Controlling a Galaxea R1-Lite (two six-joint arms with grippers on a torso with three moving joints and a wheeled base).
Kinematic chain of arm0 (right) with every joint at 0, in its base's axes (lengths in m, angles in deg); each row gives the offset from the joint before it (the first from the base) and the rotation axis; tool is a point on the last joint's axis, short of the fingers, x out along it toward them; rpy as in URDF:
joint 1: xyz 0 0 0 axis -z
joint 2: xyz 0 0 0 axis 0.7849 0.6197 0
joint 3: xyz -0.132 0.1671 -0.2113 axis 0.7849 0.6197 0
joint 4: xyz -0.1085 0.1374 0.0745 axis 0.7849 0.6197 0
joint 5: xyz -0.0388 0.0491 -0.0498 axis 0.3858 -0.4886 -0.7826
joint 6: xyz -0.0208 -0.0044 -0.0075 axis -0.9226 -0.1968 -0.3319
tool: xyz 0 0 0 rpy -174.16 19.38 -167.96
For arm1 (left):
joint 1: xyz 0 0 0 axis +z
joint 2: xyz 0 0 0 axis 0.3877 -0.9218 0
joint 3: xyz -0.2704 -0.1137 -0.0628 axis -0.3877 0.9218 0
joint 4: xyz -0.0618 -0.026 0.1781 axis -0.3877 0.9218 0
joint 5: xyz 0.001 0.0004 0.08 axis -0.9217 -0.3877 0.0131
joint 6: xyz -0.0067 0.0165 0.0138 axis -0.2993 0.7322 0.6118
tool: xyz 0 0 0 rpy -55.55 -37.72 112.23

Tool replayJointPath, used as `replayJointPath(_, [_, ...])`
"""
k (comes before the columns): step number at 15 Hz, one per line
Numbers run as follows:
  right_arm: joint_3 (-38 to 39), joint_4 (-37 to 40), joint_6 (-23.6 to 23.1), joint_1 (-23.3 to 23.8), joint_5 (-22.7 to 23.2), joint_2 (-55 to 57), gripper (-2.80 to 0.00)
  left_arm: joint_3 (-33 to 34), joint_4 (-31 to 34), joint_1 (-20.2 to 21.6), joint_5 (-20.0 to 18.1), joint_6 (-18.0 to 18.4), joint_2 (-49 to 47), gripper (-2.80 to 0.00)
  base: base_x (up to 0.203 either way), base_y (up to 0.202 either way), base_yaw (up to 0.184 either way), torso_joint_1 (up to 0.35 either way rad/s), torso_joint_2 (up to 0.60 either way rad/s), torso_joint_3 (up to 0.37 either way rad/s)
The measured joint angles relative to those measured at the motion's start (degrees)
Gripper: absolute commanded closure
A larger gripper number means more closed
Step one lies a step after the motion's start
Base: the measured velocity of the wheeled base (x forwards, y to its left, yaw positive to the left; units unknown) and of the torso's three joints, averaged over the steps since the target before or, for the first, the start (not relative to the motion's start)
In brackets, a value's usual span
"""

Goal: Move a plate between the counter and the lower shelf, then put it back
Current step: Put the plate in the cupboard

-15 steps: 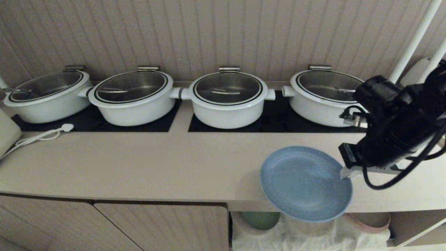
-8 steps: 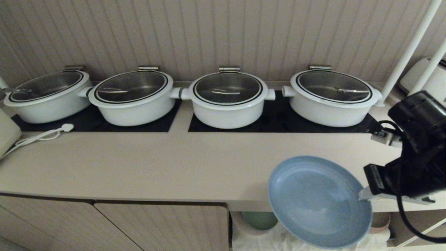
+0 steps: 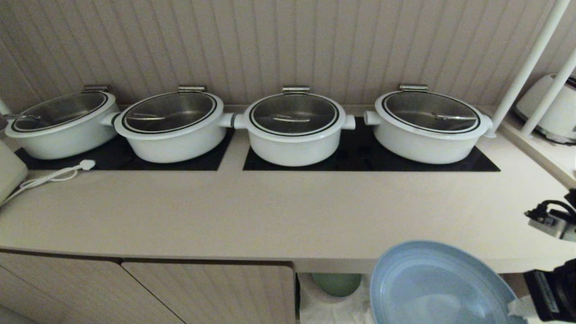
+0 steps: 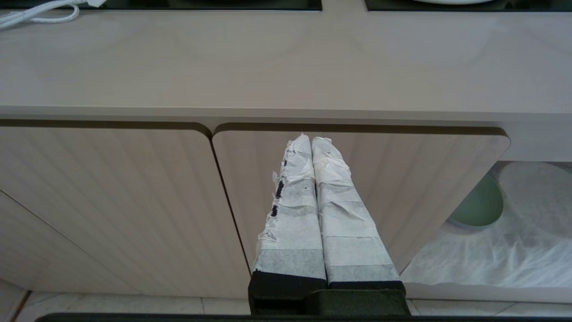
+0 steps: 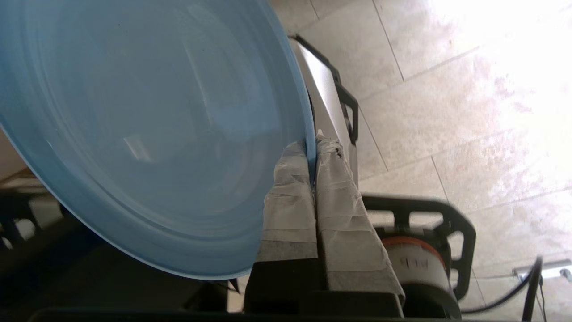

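My right gripper (image 5: pixel 313 145) is shut on the rim of the light-blue plate (image 5: pixel 147 129). In the head view the plate (image 3: pixel 436 288) hangs off the counter (image 3: pixel 252 216), past its front edge at the lower right, in front of the lower shelf (image 3: pixel 315 297). Only the tip of the right gripper (image 3: pixel 517 309) shows at the plate's right rim. The shelf's white cloth (image 4: pixel 500 259) and a green plate (image 4: pixel 478 208) show in the left wrist view. My left gripper (image 4: pixel 311 139) stays parked and shut, with nothing in it, before the cabinet doors.
Several white lidded pots (image 3: pixel 294 128) stand on black hob panels (image 3: pixel 360 159) at the back of the counter. A white cable (image 3: pixel 49 176) lies at the left. Ribbed cabinet doors (image 3: pixel 207 292) are below. A raised side ledge (image 3: pixel 544 155) with white posts stands at the right.
My right gripper has carried the plate farther past the counter's front edge, toward me and to the right. The arm has moved mostly out of the head view.
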Motion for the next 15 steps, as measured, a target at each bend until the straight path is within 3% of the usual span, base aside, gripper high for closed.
replayJointPath(6, [4.05, 0.98, 0.35, 0.02, 2.06, -4.36, 0.00, 0.00, 0.02, 0.00, 0.04, -0.02, 0.00, 0.00, 0.000, 0.000, 0.000, 0.000, 0.00, 0.000])
replayJointPath(9, [4.07, 0.48, 3.73, -0.01, 3.80, -3.89, 0.00, 0.00, 0.00, 0.00, 0.00, 0.00, 0.00, 0.00, 0.000, 0.000, 0.000, 0.000, 0.00, 0.000])
replayJointPath(15, [5.54, 0.37, 4.35, -0.04, 3.94, -3.71, 0.00, 0.00, 0.02, 0.00, 0.04, -0.02, 0.00, 0.00, 0.000, 0.000, 0.000, 0.000, 0.00, 0.000])
